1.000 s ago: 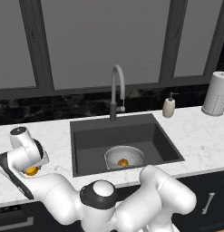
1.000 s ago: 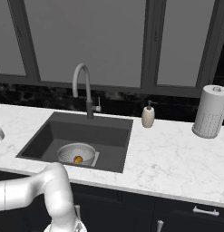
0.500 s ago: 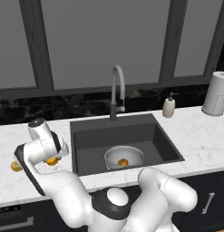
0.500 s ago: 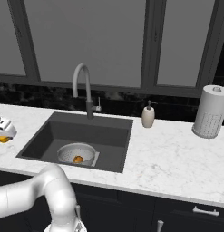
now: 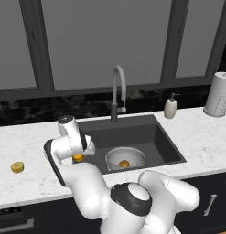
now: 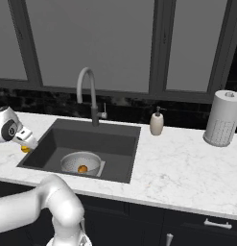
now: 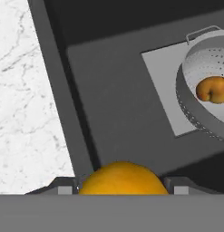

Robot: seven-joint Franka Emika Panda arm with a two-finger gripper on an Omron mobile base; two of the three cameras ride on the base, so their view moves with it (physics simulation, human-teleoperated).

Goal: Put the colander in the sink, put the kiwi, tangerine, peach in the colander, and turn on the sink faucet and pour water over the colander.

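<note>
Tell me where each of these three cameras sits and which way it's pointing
Left base view: behind the arm on its left, facing forward and down at the sink; white arm lower centre, tool gripping an orange fruit.
Right base view: behind on the right, same counter; arm lower left.
Hand view: on the hand, looking along the tool into the sink; finger tips at bottom.
All three share the colander, which holds one fruit.

A rendered home kitchen. A dark sink (image 5: 132, 137) with a gooseneck faucet (image 5: 118, 91) is set in a white marble surface (image 6: 187, 163). Dark cabinets (image 6: 196, 226) stand below, windows (image 6: 115, 43) behind.
</note>
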